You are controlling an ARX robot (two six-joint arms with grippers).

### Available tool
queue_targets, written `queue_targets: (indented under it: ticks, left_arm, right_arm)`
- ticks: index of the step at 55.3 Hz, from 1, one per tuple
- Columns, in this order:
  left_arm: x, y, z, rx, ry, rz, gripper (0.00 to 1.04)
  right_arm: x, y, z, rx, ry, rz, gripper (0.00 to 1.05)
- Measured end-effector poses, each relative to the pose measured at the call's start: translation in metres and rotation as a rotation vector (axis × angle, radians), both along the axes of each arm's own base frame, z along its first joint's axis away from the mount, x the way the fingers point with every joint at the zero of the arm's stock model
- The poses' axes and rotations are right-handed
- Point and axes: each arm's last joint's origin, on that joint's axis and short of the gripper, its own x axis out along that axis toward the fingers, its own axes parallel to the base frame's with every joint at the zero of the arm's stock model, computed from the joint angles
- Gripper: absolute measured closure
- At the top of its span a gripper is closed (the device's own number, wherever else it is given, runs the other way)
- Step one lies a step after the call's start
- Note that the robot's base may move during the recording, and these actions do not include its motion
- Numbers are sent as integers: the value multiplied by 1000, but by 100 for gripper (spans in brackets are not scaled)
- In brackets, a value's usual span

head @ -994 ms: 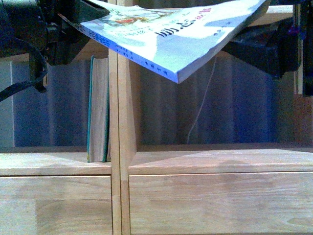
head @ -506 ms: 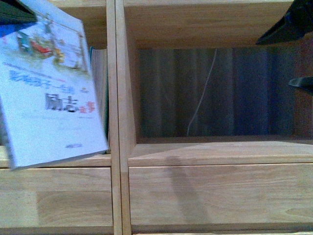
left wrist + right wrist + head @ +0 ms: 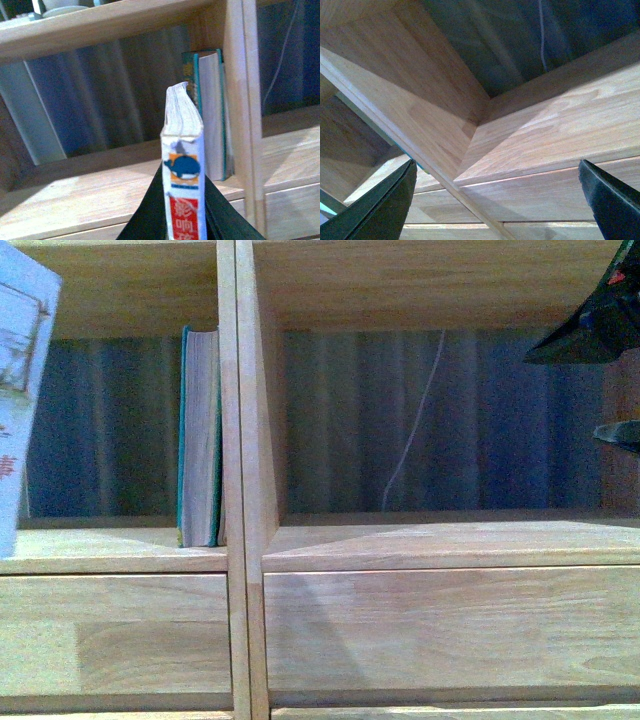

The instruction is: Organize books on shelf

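My left gripper (image 3: pixel 185 227) is shut on the thin white-and-pale-blue paperback (image 3: pixel 184 200). It holds the paperback upright, spine with the red mark toward the camera, in front of the shelf's left compartment (image 3: pixel 75 185). In the front view only the paperback's cover edge (image 3: pixel 20 390) shows at the far left. The teal book (image 3: pixel 200 435) stands upright in that compartment against the centre divider (image 3: pixel 240 440); it also shows in the left wrist view (image 3: pixel 212 115), just beyond the paperback. My right gripper (image 3: pixel 605 385) is open and empty at the right compartment's mouth (image 3: pixel 495 210).
A white cord (image 3: pixel 410 430) hangs down the back of the right compartment. Plain drawer fronts (image 3: pixel 450 630) lie below both compartments. The left compartment has open room left of the teal book. Pale dishes (image 3: pixel 60 7) sit on the shelf board above.
The paperback went from lying flat across the top of the view to upright, then slid left to the frame edge, uncovering the teal book. The right gripper drew back to the right edge.
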Motion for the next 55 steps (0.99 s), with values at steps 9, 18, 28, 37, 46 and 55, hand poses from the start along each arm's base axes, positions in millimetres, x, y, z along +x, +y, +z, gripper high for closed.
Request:
queue_targets:
  ticks: [9, 18, 28, 37, 46, 55]
  left_arm:
    - [22, 34, 2, 47, -12, 46, 98]
    - [61, 58, 0, 32, -52, 40, 98]
    - [100, 66, 3, -38, -89, -20, 98]
    - [128, 69, 3, -54, -86, -54, 98]
    - [159, 71, -2, -68, -100, -89, 98]
    - [185, 66, -4, -105, -147, -161, 98]
  right_arm:
    - [0, 4, -3, -12, 0, 8, 7]
    - [-6, 21, -6, -37, -7, 54, 7]
    - [-22, 37, 2, -55, -51, 110, 7]
    - [-35, 42, 10, -50, -81, 142, 7]
    - [-44, 40, 14, -50, -94, 154, 7]
    - [-52, 39, 18, -44, -107, 167, 7]
